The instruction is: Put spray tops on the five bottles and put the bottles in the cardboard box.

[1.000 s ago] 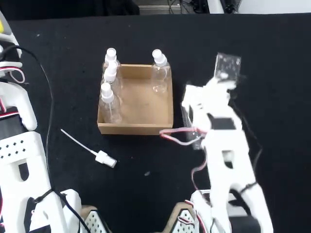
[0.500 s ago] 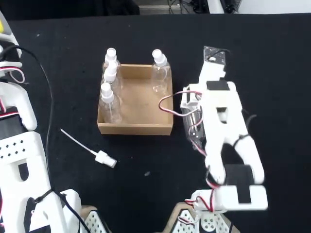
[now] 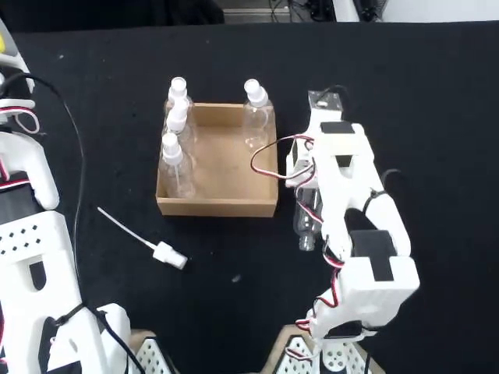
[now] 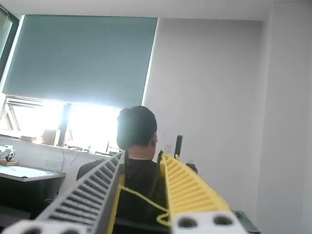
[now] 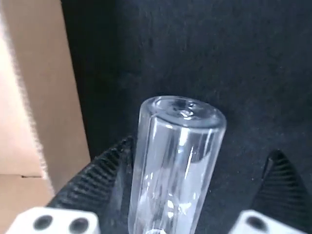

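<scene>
The right arm (image 3: 347, 195) hides part of the bottle (image 3: 304, 234).

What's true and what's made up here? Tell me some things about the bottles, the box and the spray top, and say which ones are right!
1. Four bottles with spray tops on stand in the cardboard box. True.
2. The fifth bottle stands in the box too. False: the fifth bottle lies on its side on the table, beside the box.
3. A loose spray top lies on the table outside the box. True.
4. The right gripper is shut on the loose spray top. False: the right gripper is open around the fifth bottle.
</scene>
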Robot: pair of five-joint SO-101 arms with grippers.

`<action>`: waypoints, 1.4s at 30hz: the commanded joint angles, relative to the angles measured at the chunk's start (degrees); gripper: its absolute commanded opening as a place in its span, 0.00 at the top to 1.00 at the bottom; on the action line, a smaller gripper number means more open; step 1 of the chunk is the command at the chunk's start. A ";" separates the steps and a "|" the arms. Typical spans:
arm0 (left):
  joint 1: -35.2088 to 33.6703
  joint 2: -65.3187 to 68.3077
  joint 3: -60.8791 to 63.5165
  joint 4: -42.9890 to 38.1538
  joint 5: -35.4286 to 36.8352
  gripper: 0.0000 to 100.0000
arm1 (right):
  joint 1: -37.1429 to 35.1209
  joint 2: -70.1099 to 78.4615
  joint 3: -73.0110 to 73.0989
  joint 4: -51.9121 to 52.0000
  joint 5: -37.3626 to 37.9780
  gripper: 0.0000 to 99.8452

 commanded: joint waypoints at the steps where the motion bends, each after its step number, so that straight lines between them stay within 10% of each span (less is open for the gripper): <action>1: -0.48 -1.05 -0.66 -1.23 0.26 0.97 | -0.44 -0.40 -3.03 4.31 0.53 0.63; 14: -0.57 -1.05 -0.66 -1.23 0.26 0.97 | 8.88 -2.07 -4.97 7.30 7.12 0.99; 26: -0.31 -1.14 -0.66 -1.23 0.26 0.97 | 38.15 -2.86 -5.93 -0.26 8.62 0.98; 31: -0.31 -1.14 -0.66 -1.23 0.26 0.97 | 41.58 -1.89 -5.93 0.53 -9.05 0.98; 42: -0.31 -1.05 -0.66 -1.14 0.26 0.97 | 36.84 -2.42 -7.16 6.24 -7.74 0.69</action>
